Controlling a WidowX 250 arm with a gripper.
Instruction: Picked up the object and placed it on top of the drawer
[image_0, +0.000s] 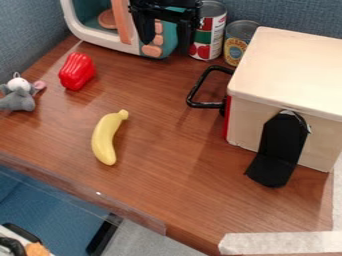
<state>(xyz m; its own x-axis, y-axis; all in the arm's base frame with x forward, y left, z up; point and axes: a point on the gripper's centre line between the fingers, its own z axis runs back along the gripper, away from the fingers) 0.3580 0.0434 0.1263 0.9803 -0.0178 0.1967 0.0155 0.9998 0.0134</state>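
Curved yellow plastic banana (105, 138) on brown wooden table (170, 175), left of boxy pale wooden drawer (287, 70), before lumpy red plastic pepper (77, 71)

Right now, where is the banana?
In the camera view, the banana lies on the table left of centre, below the red pepper and left of the wooden drawer box.

Bluish wall (287, 15) (grey floor (147, 244) below).

Drawer (294, 70) cut off @ R edge, toy microwave (110, 45) + hand (165, 44) @ top.
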